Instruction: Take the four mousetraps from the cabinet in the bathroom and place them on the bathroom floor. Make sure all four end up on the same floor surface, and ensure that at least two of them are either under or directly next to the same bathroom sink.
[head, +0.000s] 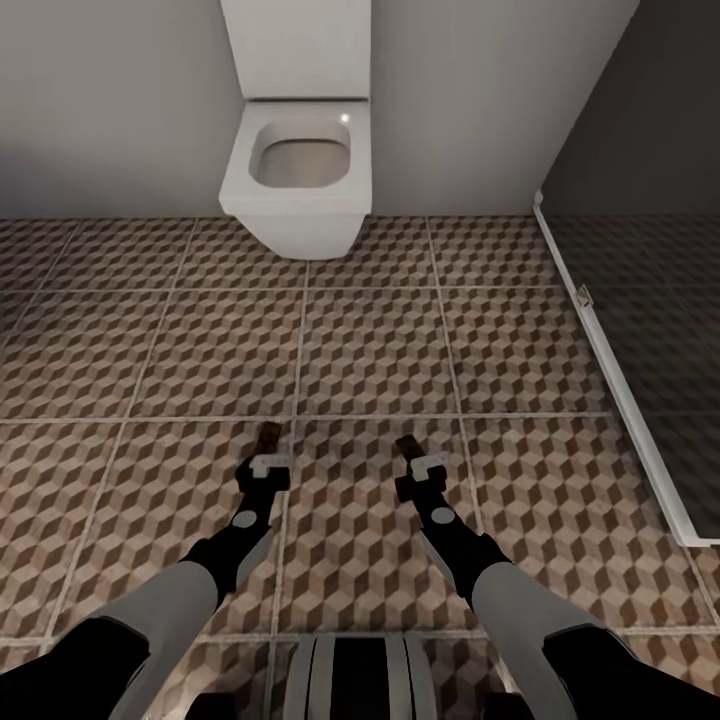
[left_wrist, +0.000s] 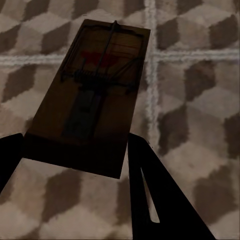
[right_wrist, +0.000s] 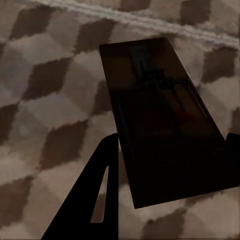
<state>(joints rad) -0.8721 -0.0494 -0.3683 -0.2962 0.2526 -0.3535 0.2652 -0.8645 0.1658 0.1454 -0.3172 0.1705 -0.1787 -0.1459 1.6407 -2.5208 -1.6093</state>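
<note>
From the head view, you have both arms stretched forward and low over the bathroom floor (head: 370, 350), with a white toilet (head: 298, 170) against the wall ahead and the dark glass-walled shower (head: 650, 330) off to your right. Your left claw (head: 268, 462) carries a small brown mousetrap (head: 269, 435) sticking out past its tip, and your right claw (head: 415, 465) carries another mousetrap (head: 406, 445) the same way. No sink shows here, so by my reading you still have to bring these two to it.

In the left wrist view, the left claw (left_wrist: 75, 150) is closed down to the width of the board, its dark fingers (left_wrist: 150, 190) pinching the near end of the mousetrap (left_wrist: 95, 95). The wire bar and the red bit sit toward the far end, clear of your grip. Treat the board as light, stiff and thin: it should not flex, but the smooth wood could slide if you swing fast. Keep your hold on the bare edges and off the wire parts.

In the right wrist view, the right claw (right_wrist: 170, 155) likewise clamps the near end of its mousetrap (right_wrist: 160, 115), one finger (right_wrist: 100, 195) plainly against the long edge. This board is in shadow and its wire parts are hard to make out. Whether either board touches the tiles I cannot tell.
</note>
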